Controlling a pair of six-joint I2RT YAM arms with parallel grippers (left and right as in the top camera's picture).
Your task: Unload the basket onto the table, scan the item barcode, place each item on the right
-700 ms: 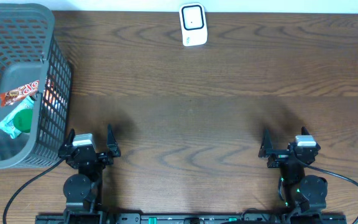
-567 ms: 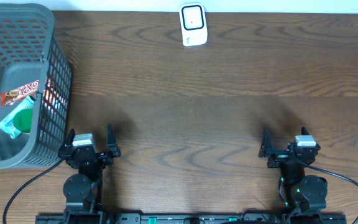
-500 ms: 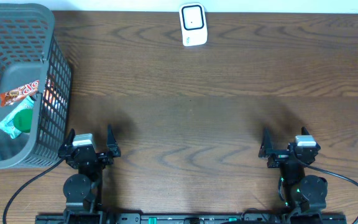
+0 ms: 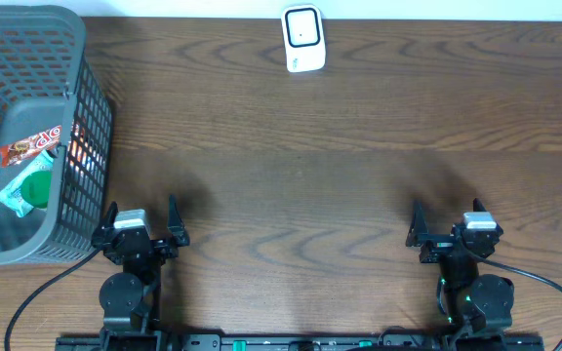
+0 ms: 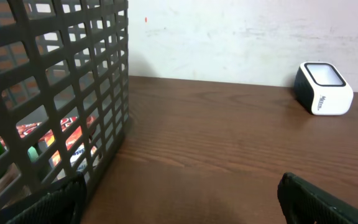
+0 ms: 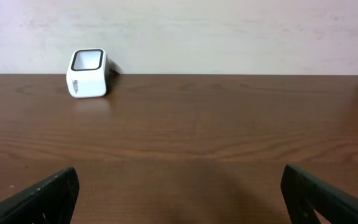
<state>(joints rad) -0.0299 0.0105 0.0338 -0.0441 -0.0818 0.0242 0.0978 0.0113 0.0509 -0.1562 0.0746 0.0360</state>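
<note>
The white barcode scanner (image 4: 302, 39) stands at the far edge of the table; it also shows in the left wrist view (image 5: 323, 88) and the right wrist view (image 6: 87, 73). At least three items lie inside the dark grey basket (image 4: 94, 117): a red snack wrapper (image 4: 30, 144), a light blue packet and a green-lidded tub (image 4: 27, 188). Through the mesh the wrapper (image 5: 73, 134) shows close to my left. My left gripper (image 4: 142, 213) rests open near the front edge, just right of the basket, holding nothing. My right gripper (image 4: 447, 216) is open and empty at the front right.
The basket wall (image 5: 73, 74) fills the left of the left wrist view, close to the left finger (image 5: 55, 202). A pale wall runs behind the table's far edge. Cables trail from both arm bases at the front.
</note>
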